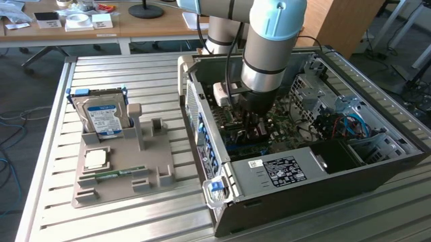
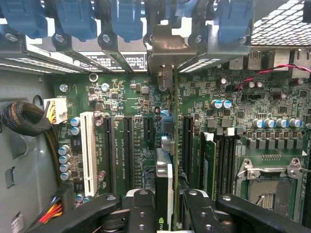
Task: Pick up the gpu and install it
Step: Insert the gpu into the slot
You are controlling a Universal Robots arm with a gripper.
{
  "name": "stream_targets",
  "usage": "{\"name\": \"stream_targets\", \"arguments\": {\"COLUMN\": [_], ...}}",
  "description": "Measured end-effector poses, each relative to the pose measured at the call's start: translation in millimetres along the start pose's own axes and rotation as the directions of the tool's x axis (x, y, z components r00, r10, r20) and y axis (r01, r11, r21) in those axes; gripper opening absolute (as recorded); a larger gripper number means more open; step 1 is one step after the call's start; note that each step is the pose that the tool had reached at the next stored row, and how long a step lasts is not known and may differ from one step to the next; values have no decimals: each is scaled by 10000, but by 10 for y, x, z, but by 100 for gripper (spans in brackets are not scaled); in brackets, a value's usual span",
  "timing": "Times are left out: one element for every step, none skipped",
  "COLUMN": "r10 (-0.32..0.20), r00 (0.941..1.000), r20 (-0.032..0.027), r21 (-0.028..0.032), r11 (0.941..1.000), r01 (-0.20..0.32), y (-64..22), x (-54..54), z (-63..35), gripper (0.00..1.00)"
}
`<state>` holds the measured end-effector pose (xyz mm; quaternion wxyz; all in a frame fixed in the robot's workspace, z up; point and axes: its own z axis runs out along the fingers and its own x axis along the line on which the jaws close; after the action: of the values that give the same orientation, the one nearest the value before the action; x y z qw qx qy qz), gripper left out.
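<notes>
**GPU held edge-down over the motherboard slots**

Exterior view: the arm reaches straight down into the open computer case (image 1: 377,151), which lies on its side on the slatted table (image 1: 135,65). The gripper (image 1: 255,118) is deep among the boards, towards the rear wall of the case, close to the blue bracket clips. On the exterior view's left a grey fixture tray (image 1: 121,181) still carries the hard drive (image 1: 101,118) standing upright and a memory stick (image 1: 120,173) lying flat; its other upright slots stand vacant.

Wrist view: the two black fingers (image 2: 141,211) are partly closed and clamp the gpu (image 2: 164,187) between them by its upper edge, so the card hangs on edge with its length running along the black expansion slots (image 2: 128,145) of the green motherboard (image 2: 146,102). That grip seems chosen to keep the card's contact edge parallel with a slot. Room is tight: the white slot (image 2: 88,153) and further black slots lie to one side, memory sockets to the other, and the blue bracket clips (image 2: 126,19) and rear metal bracket (image 2: 172,48) bound the far end.
</notes>
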<state>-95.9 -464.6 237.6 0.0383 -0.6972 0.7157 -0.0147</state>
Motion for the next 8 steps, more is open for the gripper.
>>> {"name": "stream_targets", "arguments": {"r10": [1,1,1,2,3,4,6,10], "r00": [10000,10000,10000,10000,10000,10000,10000,10000], "r20": [0,1,2,2,2,1,0,0], "r21": [1,1,1,0,1,0,0,0], "r11": [10000,10000,10000,10000,10000,10000,10000,10000], "r01": [-1,-1,-1,-2,-3,-4,-6,-10], "y": [2,3,5,7,8,9,10,11], "x": [0,-1,-1,-1,-1,-1,-1,-1], "z": [0,0,0,0,0,0,0,0], "gripper": [27,27,27,27,27,27,27,27]}}
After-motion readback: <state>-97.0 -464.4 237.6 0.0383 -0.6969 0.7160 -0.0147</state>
